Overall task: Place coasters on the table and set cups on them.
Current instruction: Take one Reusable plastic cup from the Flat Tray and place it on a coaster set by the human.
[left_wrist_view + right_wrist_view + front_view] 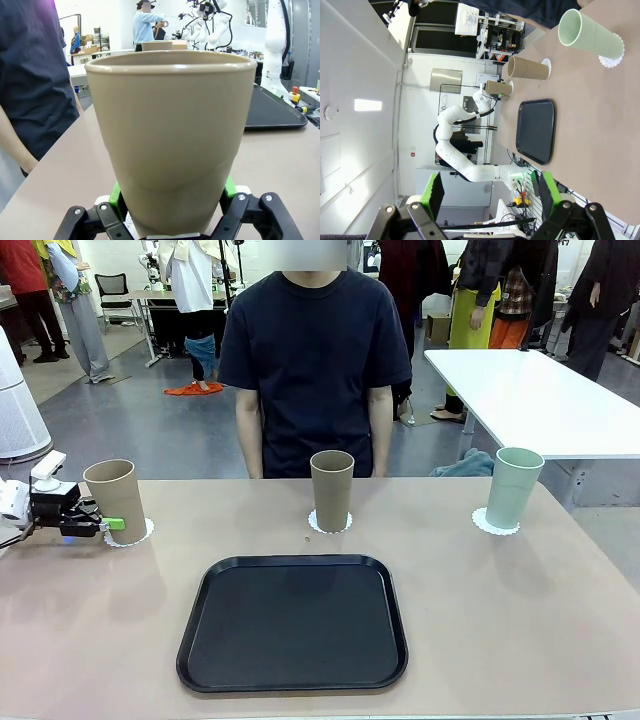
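Three cups stand on white scalloped coasters along the far side of the beige table (520, 600). At the left, a tan cup (117, 500) (172, 130) rests on its coaster (135, 535), and my left gripper (106, 524) (172, 197) is shut on the cup's base, green pads (116, 194) on either side. A second tan cup (332, 490) (527, 68) stands on the middle coaster (330, 527). A mint green cup (513, 487) (590, 35) stands on the right coaster (496, 524) (612, 59). My right gripper (490, 192) hangs open above the table's right end, holding nothing.
A black tray (293, 622) (536, 131) with nothing on it lies at the near middle of the table. A person (315, 360) stands at the far edge behind the middle cup, arms down. A white table (530, 400) stands beyond the right corner.
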You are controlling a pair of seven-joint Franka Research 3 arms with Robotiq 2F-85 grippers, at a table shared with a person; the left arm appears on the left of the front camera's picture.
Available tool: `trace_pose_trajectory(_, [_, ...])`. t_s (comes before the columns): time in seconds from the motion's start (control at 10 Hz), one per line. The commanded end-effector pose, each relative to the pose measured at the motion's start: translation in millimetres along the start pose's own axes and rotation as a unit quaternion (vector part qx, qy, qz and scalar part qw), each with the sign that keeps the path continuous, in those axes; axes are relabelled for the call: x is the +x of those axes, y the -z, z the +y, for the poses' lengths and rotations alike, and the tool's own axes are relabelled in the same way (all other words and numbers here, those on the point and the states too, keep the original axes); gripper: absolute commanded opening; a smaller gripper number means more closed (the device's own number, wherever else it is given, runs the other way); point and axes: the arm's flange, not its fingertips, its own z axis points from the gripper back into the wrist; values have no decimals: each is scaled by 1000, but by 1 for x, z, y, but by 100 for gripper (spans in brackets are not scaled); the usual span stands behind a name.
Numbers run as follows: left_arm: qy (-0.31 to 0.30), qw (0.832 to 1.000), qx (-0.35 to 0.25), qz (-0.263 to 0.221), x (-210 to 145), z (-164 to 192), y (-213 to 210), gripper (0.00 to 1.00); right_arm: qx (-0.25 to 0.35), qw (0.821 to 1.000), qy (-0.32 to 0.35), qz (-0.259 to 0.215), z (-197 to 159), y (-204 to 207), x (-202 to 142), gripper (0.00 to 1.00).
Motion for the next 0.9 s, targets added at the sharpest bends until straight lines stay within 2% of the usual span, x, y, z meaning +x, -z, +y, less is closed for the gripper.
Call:
trace_pose_trajectory(0.0, [-1,1000,-14,14,-4,7,1,84,7,1000,7,-4,3,1,0,100])
trace_pose_trajectory(0.6, [2,1000,-9,11,-2,7,0,84,7,1000,7,-4,3,1,0,100])
trace_pose_trajectory(0.7, [5,1000,-10,7,-3,6,1,100,7,1000,7,-4,3,1,0,100])
trace_pose_trajectory(0.8, [4,1000,-14,5,-1,8,0,100,7,1000,7,-4,3,1,0,100])
